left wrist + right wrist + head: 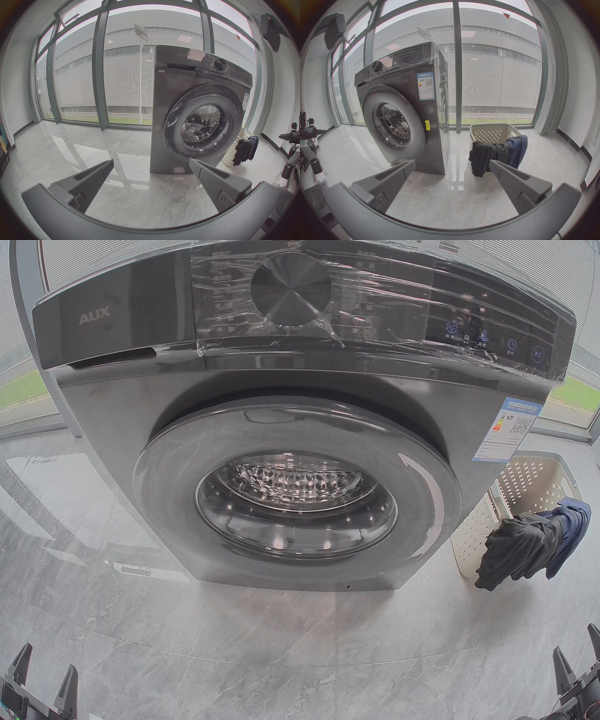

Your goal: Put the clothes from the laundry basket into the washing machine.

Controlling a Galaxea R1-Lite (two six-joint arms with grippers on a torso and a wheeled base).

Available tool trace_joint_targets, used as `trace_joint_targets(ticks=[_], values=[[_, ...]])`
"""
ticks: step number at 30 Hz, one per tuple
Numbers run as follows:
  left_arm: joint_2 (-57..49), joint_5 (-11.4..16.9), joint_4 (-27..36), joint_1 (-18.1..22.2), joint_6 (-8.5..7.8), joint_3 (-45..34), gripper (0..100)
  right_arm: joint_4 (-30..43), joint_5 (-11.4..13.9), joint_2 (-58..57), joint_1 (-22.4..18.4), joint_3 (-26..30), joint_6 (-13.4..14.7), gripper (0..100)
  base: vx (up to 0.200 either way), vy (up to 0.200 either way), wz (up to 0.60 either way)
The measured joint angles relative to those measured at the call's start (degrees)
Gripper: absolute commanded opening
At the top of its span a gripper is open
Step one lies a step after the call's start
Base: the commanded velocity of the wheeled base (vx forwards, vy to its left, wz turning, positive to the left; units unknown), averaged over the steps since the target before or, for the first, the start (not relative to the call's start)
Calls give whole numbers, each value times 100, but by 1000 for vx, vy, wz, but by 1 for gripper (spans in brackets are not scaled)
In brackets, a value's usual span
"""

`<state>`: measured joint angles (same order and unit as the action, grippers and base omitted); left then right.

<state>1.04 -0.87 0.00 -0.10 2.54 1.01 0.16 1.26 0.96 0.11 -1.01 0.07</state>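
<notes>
You had your left gripper [150, 167] released, its two fingers [93, 178] spread wide and holding nothing; it hung low above the grey tiled floor [300, 640], well short of the washing machine [125, 402], which stood ahead of it and a little toward your right. Your right gripper [451, 167] was likewise released and empty, low over the same floor; the laundry basket [490, 132] lay ahead of it, well apart from its tips, and the machine stood ahead of it toward your left. The machine's round door [187, 459] was shut against the front; through its glass [300, 534] you could see the dimpled drum [294, 480]. The basket, pale and perforated, sat on the floor just beside the machine's right flank; the clothes hung over the rim that faced the right gripper: a dark garment [482, 156] draped down the outside of the wall, and a blue garment [518, 148] touching it on the side farther from the machine. Neither gripper touched the clothes, the basket or the door. High above both grippers, the control panel [375, 296] and its dial [290, 289] were wrapped in clear film; tall windows [500, 78] stood beyond the machine.
</notes>
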Motion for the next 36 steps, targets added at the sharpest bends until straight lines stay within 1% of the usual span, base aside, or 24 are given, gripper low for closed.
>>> trace_joint_targets(ticks=[9,15,33,36], values=[[0,-4,0,0,-2,0,100,2,13,0,10,0,2,100,0,0,0],[0,0,0,0,-2,0,100,5,2,0,-1,0,0,100,0,200,0],[0,0,2,0,0,0,100,0,13,0,0,0,28,100,0,0,0],[0,0,2,0,0,0,100,2,-13,0,2,0,55,100,200,0,0]])
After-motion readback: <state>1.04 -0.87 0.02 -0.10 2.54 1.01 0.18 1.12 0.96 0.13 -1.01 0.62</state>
